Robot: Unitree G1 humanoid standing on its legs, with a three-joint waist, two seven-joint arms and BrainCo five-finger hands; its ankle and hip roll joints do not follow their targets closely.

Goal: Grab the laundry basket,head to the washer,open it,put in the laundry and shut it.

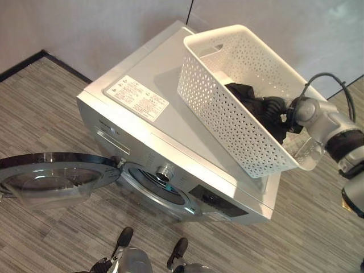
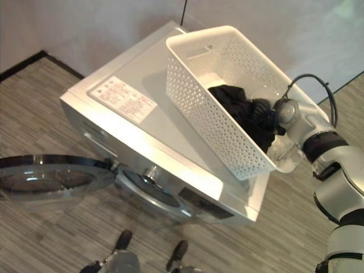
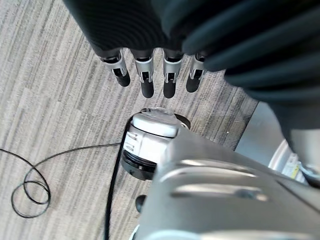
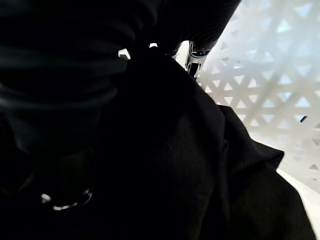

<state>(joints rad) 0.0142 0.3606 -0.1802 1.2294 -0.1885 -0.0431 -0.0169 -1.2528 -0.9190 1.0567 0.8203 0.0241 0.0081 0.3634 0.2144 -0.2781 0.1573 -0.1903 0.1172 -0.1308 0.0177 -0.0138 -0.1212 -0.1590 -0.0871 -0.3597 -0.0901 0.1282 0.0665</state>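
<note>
A white perforated laundry basket (image 1: 222,116) stands on top of the silver washer (image 1: 170,122), overhanging its right edge. Black laundry (image 1: 243,94) lies inside the basket. My right hand (image 1: 274,109) reaches into the basket from the right. In the right wrist view the black cloth (image 4: 190,165) lies under its open fingers (image 4: 194,54), against the basket's wall (image 4: 270,75). The washer's round door (image 1: 54,176) is swung wide open to the left, and the drum opening (image 1: 156,186) is uncovered. My left hand (image 3: 145,75) hangs low over the carpet, fingers straight and holding nothing.
The washer stands in a corner against pale walls (image 1: 85,28). Striped grey carpet (image 1: 45,102) lies to its left and front. The open door sticks out over the floor at the lower left. A white label (image 1: 136,98) sits on the washer's top.
</note>
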